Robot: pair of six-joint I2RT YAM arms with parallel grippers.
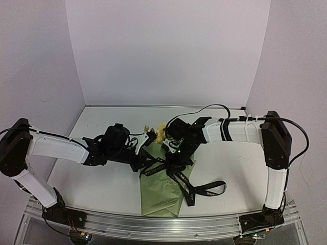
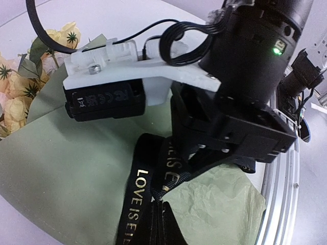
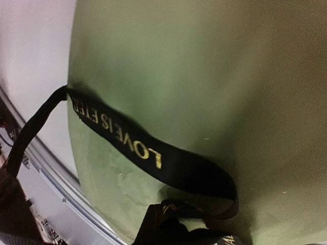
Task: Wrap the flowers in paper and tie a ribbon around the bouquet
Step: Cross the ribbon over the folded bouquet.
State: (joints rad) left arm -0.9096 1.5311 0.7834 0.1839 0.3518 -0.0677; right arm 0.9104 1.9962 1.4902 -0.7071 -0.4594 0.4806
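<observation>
Your right pincer (image 1: 173,161) is closed, its tips pressed down on the ribbon (image 1: 203,191) where the black band crosses the middle of the bouquet (image 1: 156,186). The left wrist camera shows those tips meeting a fold in the ribbon, gold lettering facing up. Your left pincer (image 1: 144,164) is closed as well (its own fingers show at the bottom of its camera's view, their tips meeting at the ribbon). Two strands of ribbon run straight to it from the crossing, so it appears to have the ribbon pinched too. The pincers are near each other, the left at the bouquet's left edge and the right over it. The bouquet lies on the table (image 1: 102,178) between the arms, narrow end toward the arm bases and wide end away from them. The flowers (image 1: 161,131) poke out at that far end, pale yellow against the olive paper (image 1: 161,204). A loose tail of ribbon trails off the paper to the right and lies curled on the table. The right wrist camera shows a loop of ribbon lying flat on the paper.
</observation>
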